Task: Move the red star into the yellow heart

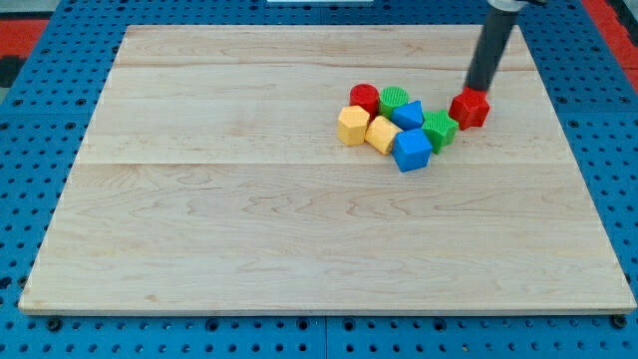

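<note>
The red star (470,108) lies on the wooden board (249,229), right of the block cluster and close to a green star (439,130). My tip (479,90) stands just above the red star, touching or almost touching its upper edge. Two yellow blocks sit on the cluster's left: one (352,126) at the far left and one (382,134) beside it. I cannot tell which of them is the heart. Several blocks lie between the red star and the yellow blocks.
The cluster also holds a red cylinder (364,98), a green block (395,99), a small blue block (409,114) and a blue cube (412,151). The board's right edge (578,150) is near the red star. A blue pegboard (40,120) surrounds the board.
</note>
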Robot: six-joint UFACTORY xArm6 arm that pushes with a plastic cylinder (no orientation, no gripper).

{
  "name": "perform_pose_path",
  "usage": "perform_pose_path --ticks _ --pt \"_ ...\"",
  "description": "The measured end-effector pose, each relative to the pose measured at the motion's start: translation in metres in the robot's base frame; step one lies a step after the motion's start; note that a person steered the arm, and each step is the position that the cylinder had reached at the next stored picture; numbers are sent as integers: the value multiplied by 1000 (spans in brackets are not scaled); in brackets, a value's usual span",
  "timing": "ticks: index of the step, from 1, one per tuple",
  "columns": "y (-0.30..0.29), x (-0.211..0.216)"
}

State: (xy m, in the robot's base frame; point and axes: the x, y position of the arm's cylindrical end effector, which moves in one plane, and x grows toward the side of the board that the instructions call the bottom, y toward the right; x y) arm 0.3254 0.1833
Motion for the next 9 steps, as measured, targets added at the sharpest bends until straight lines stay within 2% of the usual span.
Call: perform_pose_path --ticks 1,2,4,6,9 --pt "-26 4" --pt "-28 32" --pt "-13 33" --pt "40 41" --pt "39 104"
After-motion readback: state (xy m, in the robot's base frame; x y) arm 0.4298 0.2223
